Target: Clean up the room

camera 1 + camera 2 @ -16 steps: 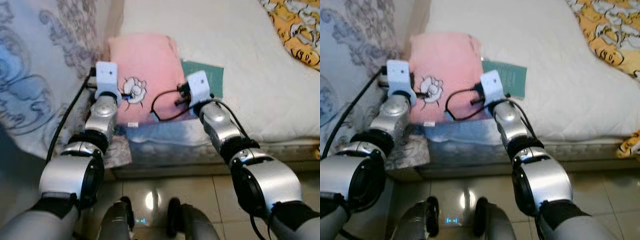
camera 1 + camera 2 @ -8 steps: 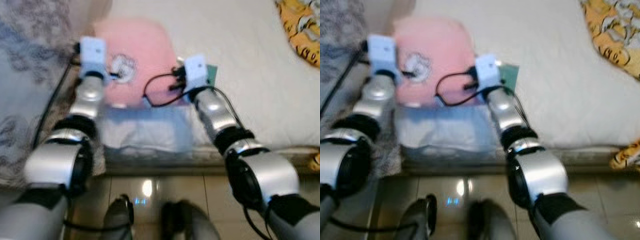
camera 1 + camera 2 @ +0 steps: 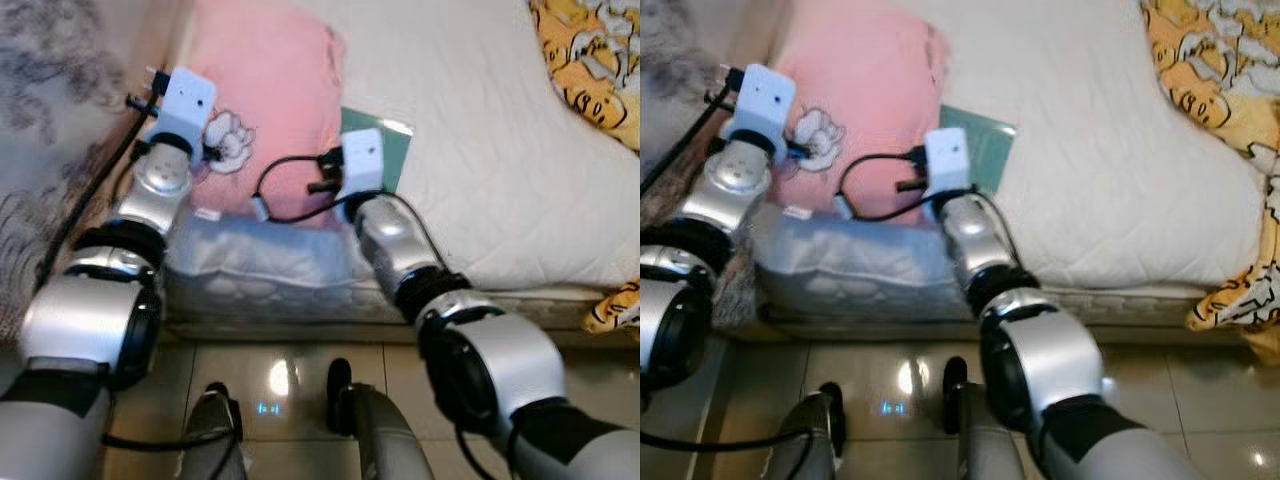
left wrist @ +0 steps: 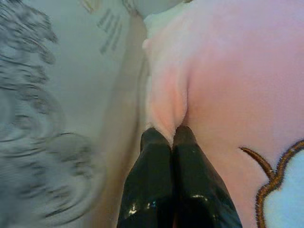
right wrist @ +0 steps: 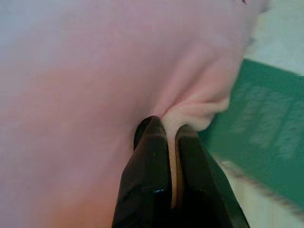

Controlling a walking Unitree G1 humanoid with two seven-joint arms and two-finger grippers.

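I've got both grippers, L (image 4: 172,135) & R (image 5: 168,128), pinched shut on pink pillow (image 3: 265,95) edges on bed (image 3: 470,150); next, lift evenly.

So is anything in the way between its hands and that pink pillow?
No. The left hand and right hand are each shut on a fold of the pillow. A green book lies beside it.
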